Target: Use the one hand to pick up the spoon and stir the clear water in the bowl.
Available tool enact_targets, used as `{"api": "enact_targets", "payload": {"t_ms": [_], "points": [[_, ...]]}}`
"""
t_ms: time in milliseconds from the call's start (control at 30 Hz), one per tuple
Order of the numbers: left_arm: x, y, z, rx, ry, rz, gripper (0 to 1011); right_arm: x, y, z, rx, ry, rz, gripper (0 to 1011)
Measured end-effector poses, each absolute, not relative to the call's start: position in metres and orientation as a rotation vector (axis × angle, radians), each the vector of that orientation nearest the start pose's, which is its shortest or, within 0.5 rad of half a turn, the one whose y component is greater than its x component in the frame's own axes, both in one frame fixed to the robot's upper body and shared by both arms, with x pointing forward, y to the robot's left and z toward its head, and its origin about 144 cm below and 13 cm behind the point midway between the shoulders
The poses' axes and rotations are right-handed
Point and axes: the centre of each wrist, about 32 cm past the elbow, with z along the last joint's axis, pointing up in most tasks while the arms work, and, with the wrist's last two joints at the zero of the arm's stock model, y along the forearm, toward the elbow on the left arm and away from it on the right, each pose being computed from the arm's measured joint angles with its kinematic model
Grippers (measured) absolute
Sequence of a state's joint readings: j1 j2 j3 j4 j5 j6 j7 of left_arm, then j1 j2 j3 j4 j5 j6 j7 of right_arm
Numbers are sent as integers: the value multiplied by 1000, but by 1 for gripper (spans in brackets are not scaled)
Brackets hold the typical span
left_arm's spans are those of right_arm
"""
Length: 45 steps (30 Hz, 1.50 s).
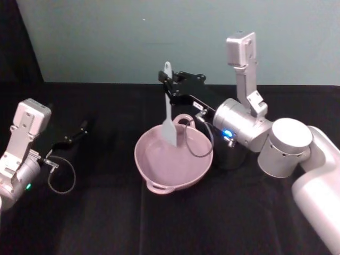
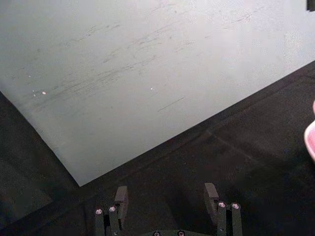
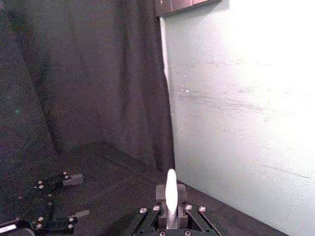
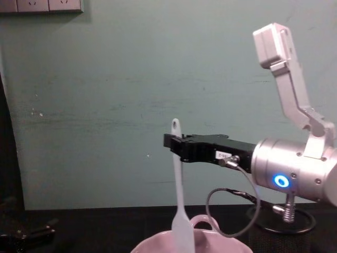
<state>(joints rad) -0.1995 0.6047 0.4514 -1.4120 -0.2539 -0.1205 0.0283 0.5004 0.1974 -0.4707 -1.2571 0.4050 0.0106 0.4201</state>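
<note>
Right hand (image 4: 176,145) holds the spoon (image 4: 178,195) upright, fingers closed on its handle; head view puts its blade inside the bowl (image 1: 156,162); left hand (image 2: 167,194), from its wrist, fingers apart.

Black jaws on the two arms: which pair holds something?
The right gripper: its jaws clamp the white plastic spoon; the left gripper hangs open, empty.

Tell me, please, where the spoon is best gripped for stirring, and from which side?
The upper handle, just below the hole, from the robot's right, as the right pincer holds it: the spoon stands upright, its flat head down in the bowl, leaving the slim handle free. The left pincer is parked open.
</note>
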Motion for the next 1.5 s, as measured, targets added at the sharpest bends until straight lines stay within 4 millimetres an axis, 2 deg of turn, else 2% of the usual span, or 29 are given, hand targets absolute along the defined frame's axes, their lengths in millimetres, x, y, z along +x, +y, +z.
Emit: {"api": "enact_targets", "payload": {"t_ms": [300, 700, 867, 1067, 1500], "points": [[489, 310, 1140, 305, -285, 1248, 1011, 562, -187, 1209, 40, -31, -809, 121], [489, 310, 1140, 304, -285, 1248, 1011, 536, -194, 1204, 20, -23, -794, 121], [489, 310, 1140, 304, -285, 1248, 1011, 524, -190, 1200, 21, -15, -769, 121], [489, 310, 1140, 304, -285, 1248, 1011, 521, -182, 1199, 28, -10, -739, 121], [489, 310, 1140, 305, -285, 1248, 1011, 538, -156, 1197, 39, -4, -700, 121]]}}
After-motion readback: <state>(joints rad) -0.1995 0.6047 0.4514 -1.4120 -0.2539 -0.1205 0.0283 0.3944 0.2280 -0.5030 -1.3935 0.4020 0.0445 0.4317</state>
